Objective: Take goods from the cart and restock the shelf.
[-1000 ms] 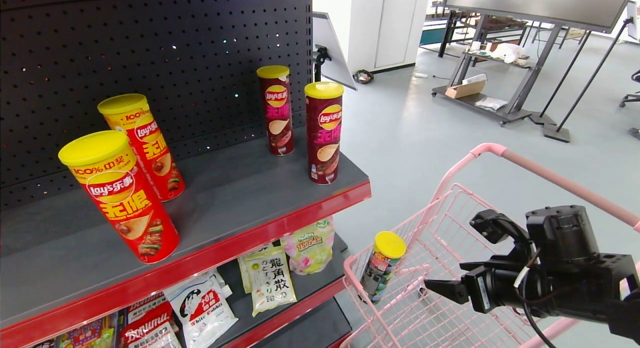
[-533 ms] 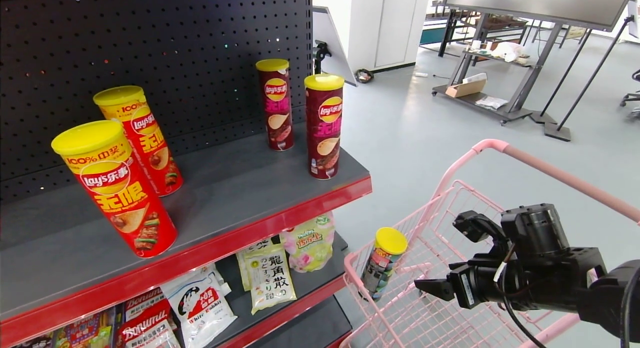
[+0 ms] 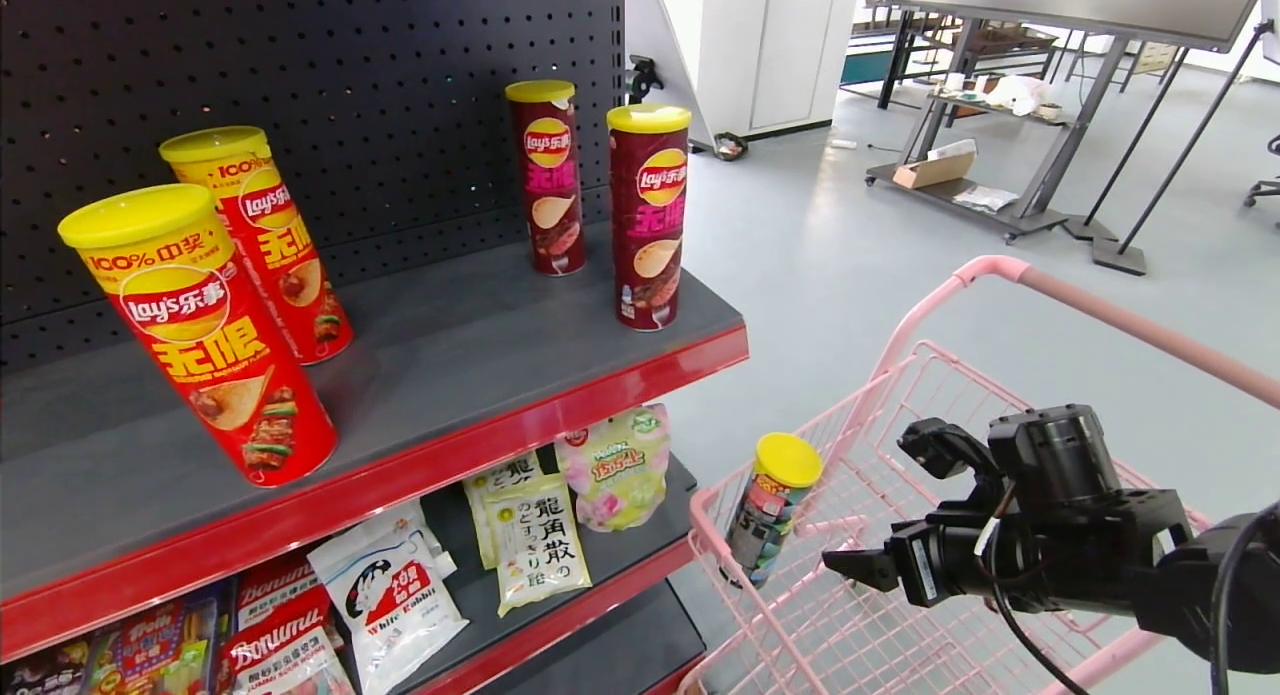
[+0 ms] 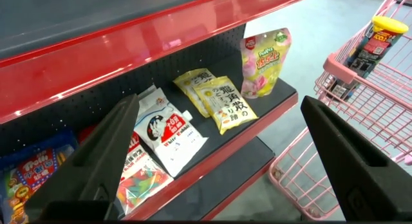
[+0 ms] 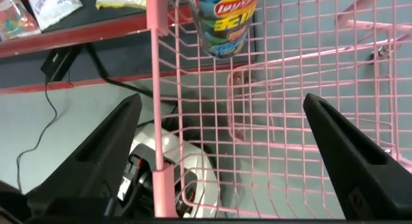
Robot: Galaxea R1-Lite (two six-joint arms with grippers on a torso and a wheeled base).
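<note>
Step in hand: picking from the cart (image 3: 985, 268); right gripper (image 3: 868, 500) spread, empty; can (image 3: 770, 515) just ahead of it; next move calls for advancing until the fingers straddle the can, then closing.

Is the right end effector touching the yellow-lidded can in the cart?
Apart. In the right wrist view the can sits beyond the fingers of the open right end effector, with clear space between; the head view agrees.

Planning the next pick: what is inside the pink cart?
One yellow-lidded can stands in the pink cart, in the corner nearest the shelf. No other goods show on the visible mesh. The right arm, with its open right claw, covers part of the cart's floor.
</note>
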